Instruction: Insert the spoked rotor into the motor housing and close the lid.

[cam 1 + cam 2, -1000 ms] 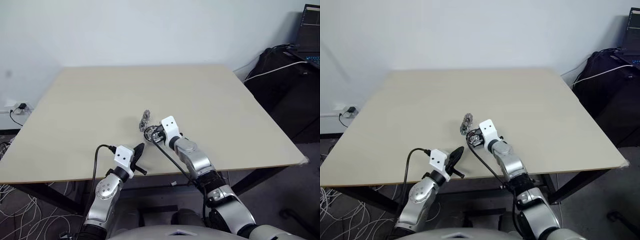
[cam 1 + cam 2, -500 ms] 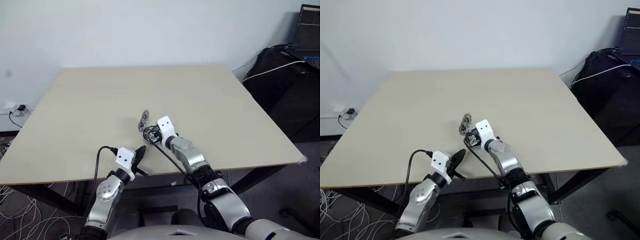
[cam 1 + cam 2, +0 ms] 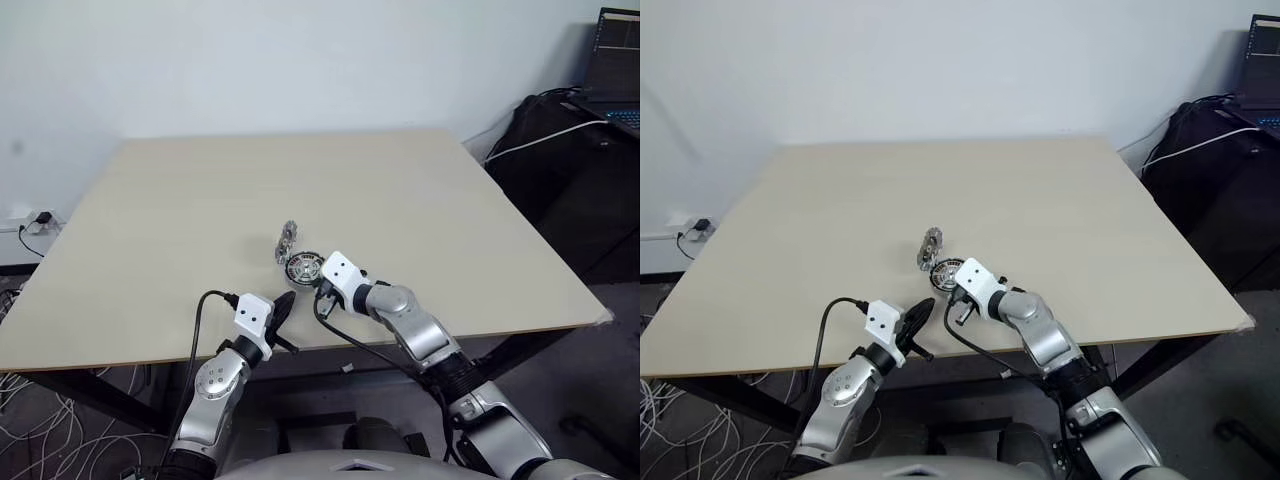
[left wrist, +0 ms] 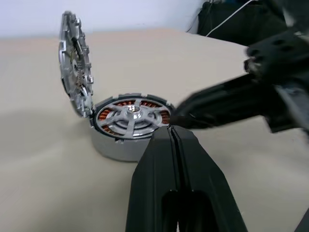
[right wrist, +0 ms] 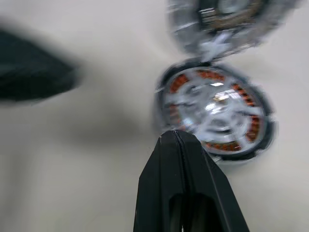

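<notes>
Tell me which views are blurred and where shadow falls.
Right wrist view: motion-smeared, housing and lid soft. Left wrist view: housing and upright lid sharp, right gripper blurred, soft shadow on the table beside the housing. Eye views: even light, no glare.

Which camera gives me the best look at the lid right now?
The left wrist view: the lid stands on edge, hinged to the motor housing. The right wrist view blurs it; in the head views it is tiny.

Head pair high over the table [image 3: 150,220]; both wrist views close on the motor housing [image 4: 129,126].
</notes>
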